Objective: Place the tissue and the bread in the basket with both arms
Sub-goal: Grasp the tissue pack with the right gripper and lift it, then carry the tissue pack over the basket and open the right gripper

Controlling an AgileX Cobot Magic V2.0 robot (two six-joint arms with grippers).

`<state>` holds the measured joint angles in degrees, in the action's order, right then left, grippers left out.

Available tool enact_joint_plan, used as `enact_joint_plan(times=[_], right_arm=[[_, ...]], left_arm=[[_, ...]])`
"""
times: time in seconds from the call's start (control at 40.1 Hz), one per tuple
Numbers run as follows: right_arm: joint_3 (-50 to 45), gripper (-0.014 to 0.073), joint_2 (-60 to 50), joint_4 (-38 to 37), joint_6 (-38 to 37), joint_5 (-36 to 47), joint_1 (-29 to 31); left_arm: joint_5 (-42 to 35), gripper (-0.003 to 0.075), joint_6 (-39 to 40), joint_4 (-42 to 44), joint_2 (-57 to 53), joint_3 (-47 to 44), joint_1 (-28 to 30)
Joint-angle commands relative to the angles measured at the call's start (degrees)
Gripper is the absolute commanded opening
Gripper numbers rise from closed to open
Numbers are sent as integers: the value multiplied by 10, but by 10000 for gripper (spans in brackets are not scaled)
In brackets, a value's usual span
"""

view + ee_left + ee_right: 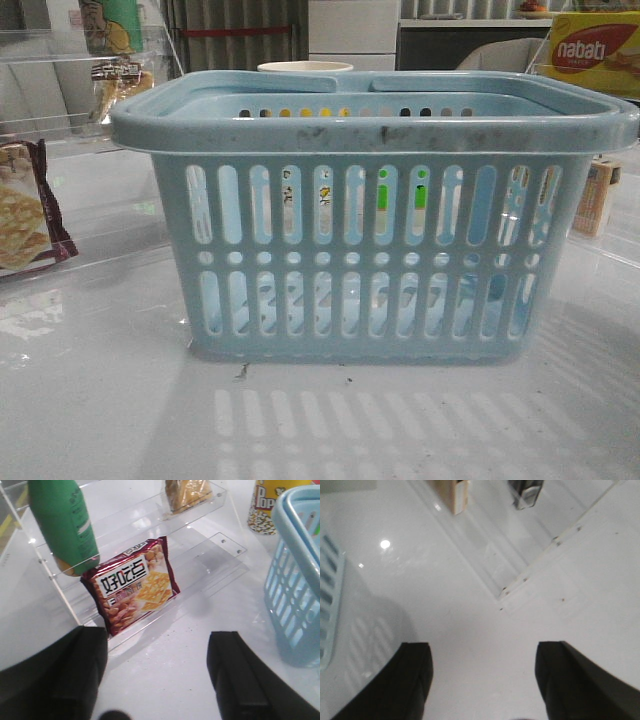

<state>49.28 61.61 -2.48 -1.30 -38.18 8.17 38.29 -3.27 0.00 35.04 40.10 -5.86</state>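
On the far left of the front view, a maroon-edged cracker packet (25,215) leans on the lowest step of a clear acrylic shelf (85,45), and higher up on that shelf sits the bread (118,85), a small clear packet with golden-brown contents. The left wrist view shows the same shelf: a green-and-yellow packet (64,522) on an upper step, the cracker packet (132,585) below it, and the bread (187,494) further back on the top step. The left tool (157,675) hangs above bare table (165,645) with its two dark fingers (240,675) set wide apart and nothing between them. The bread lies well ahead of it, beyond the cracker packet.

The basket (375,125) stands in the middle of the table, upright, both handles folded down on its rim. Small coloured shapes show through its slots; I cannot tell whether any of them is the tissue. A pale cup rim (305,67) peeks over the far edge.

To the right, a yellow-and-red box (590,50) sits on a second clear shelf, with a small tan carton (597,195) just beside the basket's right end. The right tool (482,680) is also spread open and empty over bare table, the basket's wall (329,595) off to its one side, apart from it.
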Motion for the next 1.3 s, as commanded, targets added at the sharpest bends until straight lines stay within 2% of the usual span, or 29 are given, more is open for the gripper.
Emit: enact_joint_plan(times=[0.0, 0.199, 0.498, 0.822, 0.872, 0.922, 1.047, 1.096, 1.271], right_arm=[[64, 549, 44, -11, -2, 47, 31], [160, 549, 162, -8, -2, 47, 50], [262, 549, 289, 1, -2, 74, 50], [301, 549, 375, 1, -2, 157, 50], [301, 530, 381, 1, -2, 165, 50], [301, 472, 382, 1, -2, 168, 50], [301, 269, 382, 1, -2, 172, 50], [301, 225, 377, 1, -2, 166, 50], [301, 210, 330, 1, -2, 140, 40]], left_arm=[[-48, 453, -2, -9, 5, 17, -38], [-48, 454, -2, -6, 5, 17, -85], [-48, 454, -2, -6, 5, 17, -87], [-48, 454, -2, -6, 5, 17, -87], [-48, 454, -2, -6, 5, 17, -87], [-48, 454, -2, -6, 5, 17, -87], [-48, 454, -2, -6, 5, 17, -87], [-48, 454, -2, -6, 5, 17, -87], [-48, 454, -2, -6, 5, 17, -87]])
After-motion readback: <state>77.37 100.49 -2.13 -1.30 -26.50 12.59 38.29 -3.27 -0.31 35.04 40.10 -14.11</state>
